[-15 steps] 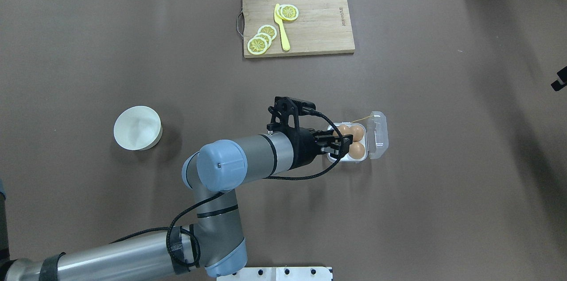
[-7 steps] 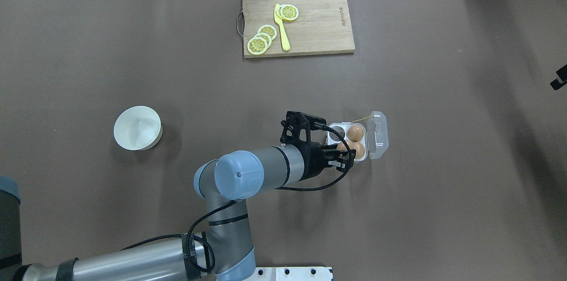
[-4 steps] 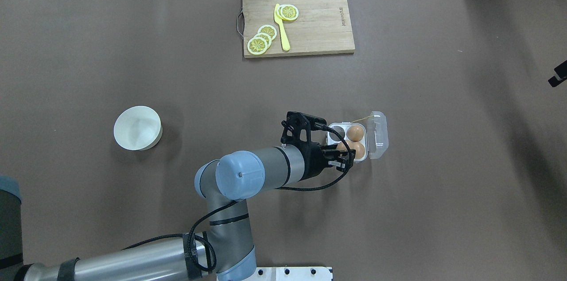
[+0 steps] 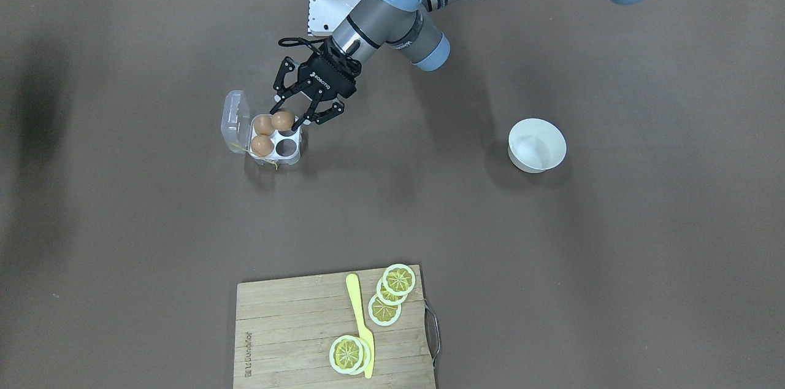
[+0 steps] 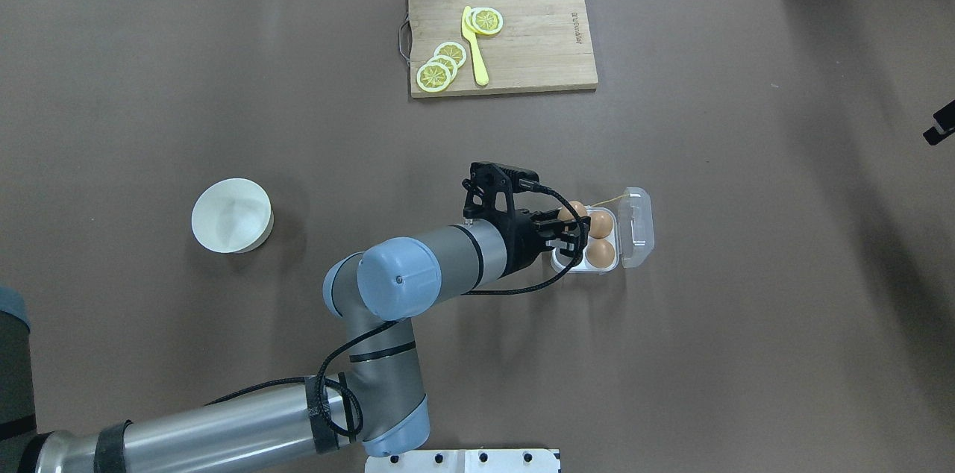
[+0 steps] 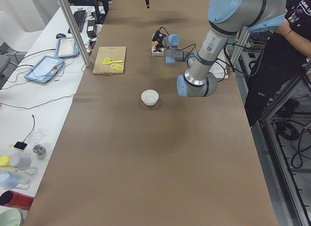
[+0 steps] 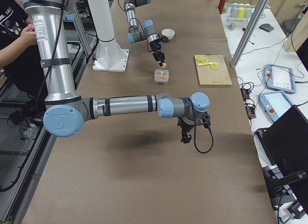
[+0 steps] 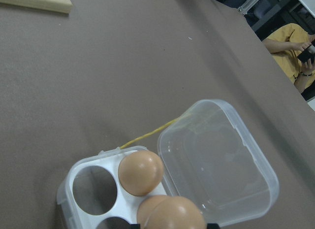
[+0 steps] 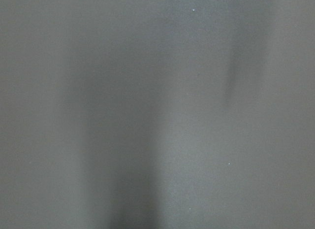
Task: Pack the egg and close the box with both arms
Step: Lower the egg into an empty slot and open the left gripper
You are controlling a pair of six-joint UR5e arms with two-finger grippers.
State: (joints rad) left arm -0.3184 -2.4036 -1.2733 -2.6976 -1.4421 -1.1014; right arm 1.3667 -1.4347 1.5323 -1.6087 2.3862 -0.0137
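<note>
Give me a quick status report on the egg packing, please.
Left gripper shut on egg, above box. Right gripper empty, open or shut unclear. Lid open, nothing blocking empty cells.

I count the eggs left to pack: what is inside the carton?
An egg and a second egg sit by the open lid. One empty cell shows; the fourth is partly hidden under the third egg, held above the carton by the left gripper.

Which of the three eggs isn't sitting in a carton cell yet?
The egg gripped by the left gripper, raised above the box; the other two eggs sit in the cells beside the open lid.
</note>
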